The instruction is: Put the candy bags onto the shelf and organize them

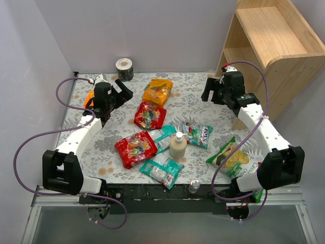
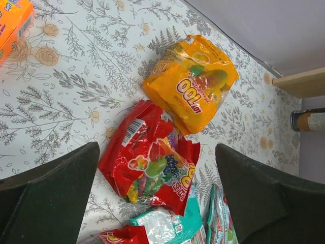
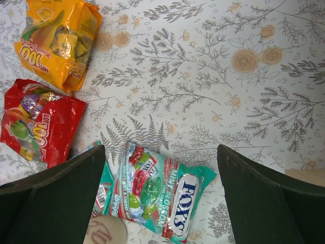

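Six candy bags lie on the flowered table. The orange-yellow bag (image 1: 157, 91) is at the back, with a red bag (image 1: 150, 114) just in front of it. A second red bag (image 1: 135, 148) and three teal-and-white bags (image 1: 165, 137) (image 1: 195, 133) (image 1: 161, 170) lie nearer. The wooden shelf (image 1: 269, 46) stands at the back right with no bags on it. My left gripper (image 1: 122, 93) is open and empty above the table, left of the orange-yellow bag (image 2: 195, 86) and red bag (image 2: 150, 162). My right gripper (image 1: 209, 91) is open and empty, hovering above the Fox's teal bag (image 3: 162, 198).
A cream pump bottle (image 1: 177, 146) stands among the teal bags. Green chip bags (image 1: 231, 155) lie at the front right. A tape roll (image 1: 124, 68) sits at the back wall. A small flat orange packet (image 2: 12, 23) lies by the left arm. A small silver cap (image 1: 193, 186) sits at the front edge.
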Action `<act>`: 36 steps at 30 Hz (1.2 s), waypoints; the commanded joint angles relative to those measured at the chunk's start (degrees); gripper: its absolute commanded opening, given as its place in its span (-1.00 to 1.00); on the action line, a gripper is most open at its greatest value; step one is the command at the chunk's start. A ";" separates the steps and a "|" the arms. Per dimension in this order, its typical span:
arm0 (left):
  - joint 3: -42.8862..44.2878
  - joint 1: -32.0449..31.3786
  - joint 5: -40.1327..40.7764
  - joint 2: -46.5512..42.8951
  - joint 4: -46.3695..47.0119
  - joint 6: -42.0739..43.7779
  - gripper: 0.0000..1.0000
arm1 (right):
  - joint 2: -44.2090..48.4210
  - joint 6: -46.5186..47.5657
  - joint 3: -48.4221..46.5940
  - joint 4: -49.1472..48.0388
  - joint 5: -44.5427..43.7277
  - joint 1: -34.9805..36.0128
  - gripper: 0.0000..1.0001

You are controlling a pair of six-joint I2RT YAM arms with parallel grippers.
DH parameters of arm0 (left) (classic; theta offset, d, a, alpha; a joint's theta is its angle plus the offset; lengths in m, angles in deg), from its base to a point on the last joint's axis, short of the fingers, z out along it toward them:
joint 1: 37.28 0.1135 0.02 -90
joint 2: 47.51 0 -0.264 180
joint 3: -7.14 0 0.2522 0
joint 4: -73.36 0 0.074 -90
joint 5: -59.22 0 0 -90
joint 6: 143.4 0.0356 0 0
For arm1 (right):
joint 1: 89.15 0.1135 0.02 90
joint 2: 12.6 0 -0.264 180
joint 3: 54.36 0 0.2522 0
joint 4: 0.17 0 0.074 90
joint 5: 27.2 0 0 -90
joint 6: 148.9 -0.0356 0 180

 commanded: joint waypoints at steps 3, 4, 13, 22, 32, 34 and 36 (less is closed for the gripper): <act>0.41 0.12 1.37 -3.94 1.98 1.10 0.96 | 0.75 -7.62 0.26 -4.18 9.74 -5.46 0.97; -0.11 0.12 1.02 -4.21 2.86 2.05 0.97 | 0.84 -9.37 1.14 -4.71 9.31 -5.47 0.97; -3.55 0.12 0.48 -6.58 6.30 5.93 0.97 | -2.33 -5.09 -3.16 -4.72 12.47 -2.75 0.96; -4.35 0.21 4.09 -7.82 6.40 5.05 0.96 | -6.53 -3.76 -3.68 -10.78 13.70 4.02 0.97; -4.68 0.21 -6.98 -7.28 4.45 3.20 0.96 | -26.31 -3.58 -18.00 -11.49 17.13 11.41 0.96; -5.13 0.21 -7.25 -7.81 4.45 3.12 0.96 | -28.77 -3.76 -19.15 -11.49 18.09 11.84 0.96; -6.00 0.21 -7.42 -8.51 4.27 2.94 0.96 | -30.27 -4.03 -20.21 -11.40 18.88 12.37 0.96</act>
